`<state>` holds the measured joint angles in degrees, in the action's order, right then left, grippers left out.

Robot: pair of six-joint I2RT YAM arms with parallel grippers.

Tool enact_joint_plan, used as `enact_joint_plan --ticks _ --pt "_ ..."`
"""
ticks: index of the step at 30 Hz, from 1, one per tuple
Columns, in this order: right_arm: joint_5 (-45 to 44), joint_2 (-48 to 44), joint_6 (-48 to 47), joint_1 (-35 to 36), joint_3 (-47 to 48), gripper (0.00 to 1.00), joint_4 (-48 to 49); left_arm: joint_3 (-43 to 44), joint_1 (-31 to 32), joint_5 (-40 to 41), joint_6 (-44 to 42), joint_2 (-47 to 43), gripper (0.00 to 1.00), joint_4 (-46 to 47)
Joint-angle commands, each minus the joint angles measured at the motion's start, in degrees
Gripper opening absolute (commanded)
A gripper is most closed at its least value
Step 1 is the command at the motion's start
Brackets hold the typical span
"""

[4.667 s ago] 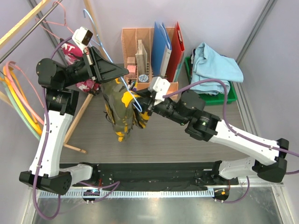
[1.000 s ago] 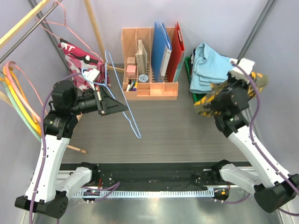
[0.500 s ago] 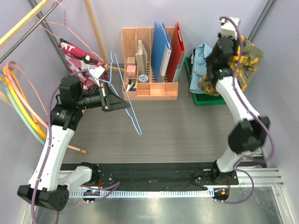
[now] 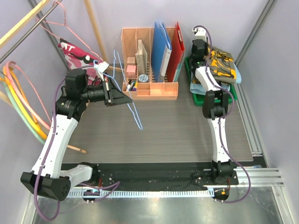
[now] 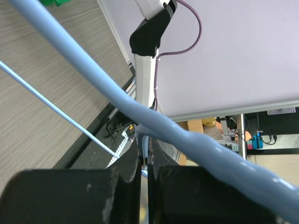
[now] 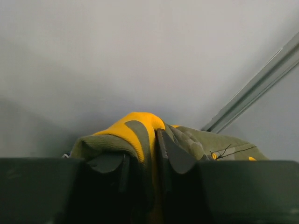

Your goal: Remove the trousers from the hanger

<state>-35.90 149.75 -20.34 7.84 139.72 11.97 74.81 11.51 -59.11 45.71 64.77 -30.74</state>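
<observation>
Nearly done: camouflage trousers (image 4: 222, 59) lay over the green bin (image 4: 216, 100) at the table's (image 4: 177, 130) far right.
The right claw (image 6: 142, 163) pinched a fold of the cloth, while the left claw (image 5: 144, 172), pressed together, gripped the bare blue hanger (image 4: 134, 114) at centre left. A clean release likely needed that right claw spread fully, then a straight lift so nothing snagged.

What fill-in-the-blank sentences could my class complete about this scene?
1. The left gripper is shut on a light ____ hanger.
2. The right gripper pinches olive and ____ camouflage trousers.
3. Those trousers rest over a ____ bin.
4. Beside the blue folder stands a ____ folder.
Missing words: blue, yellow, green, red.
</observation>
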Motion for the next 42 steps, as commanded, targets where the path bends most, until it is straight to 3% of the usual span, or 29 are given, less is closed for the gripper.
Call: enact_joint_plan --ticks 1,3,5,6,8,9,12,19,25,29,34,42 --pt "2.5 -4.3 8.2 -1.2 0.3 0.34 -0.3 3.8 -0.1 0.1 -3.0 -0.5 0.00 -1.0" --pt "2.3 -6.3 10.3 -1.2 -1.0 0.39 -3.1 3.7 -0.1 0.5 -3.1 -0.9 0.00 -1.0" --pt "1.9 -9.6 11.7 -1.2 -1.8 0.54 -8.1 3.3 -0.1 0.8 -3.3 -1.2 0.00 -1.0" --pt "1.7 -10.7 13.1 -1.2 -1.6 0.66 -10.4 3.2 -0.1 1.0 -3.4 -1.2 0.00 -1.1" --pt "1.9 -14.4 14.3 -1.2 -1.9 0.75 -17.4 2.5 -0.1 1.7 -3.6 -1.2 0.00 -1.2" --pt "1.8 -15.8 15.0 -1.2 -2.6 0.85 -19.2 1.9 -0.1 2.9 -3.8 -1.4 0.00 -1.0" --pt "0.6 -20.8 17.5 -1.3 -4.7 0.96 -27.9 -0.8 -0.1 5.3 -3.4 -1.7 0.00 -0.6" --pt "5.2 -39.0 23.7 -1.2 -22.5 0.99 -38.2 -3.3 -0.1 9.5 -1.7 -4.7 0.00 -1.0" --pt "13.7 -47.7 30.7 -0.9 -25.0 1.00 -53.2 -1.2 -0.1 8.8 1.7 -7.1 0.00 -0.8" --pt "15.1 -59.3 35.1 2.6 -36.3 1.00 -54.9 0.2 -0.1 10.4 3.2 -8.4 0.00 -1.9" --pt "9.0 -75.5 39.4 16.9 -47.9 1.00 -58.2 1.3 -0.1 13.9 4.3 -9.8 0.00 -4.0" --pt "7.9 -88.5 46.7 45.4 -59.5 0.98 -62.7 2.3 -0.1 16.6 7.5 -9.3 0.00 -4.5"
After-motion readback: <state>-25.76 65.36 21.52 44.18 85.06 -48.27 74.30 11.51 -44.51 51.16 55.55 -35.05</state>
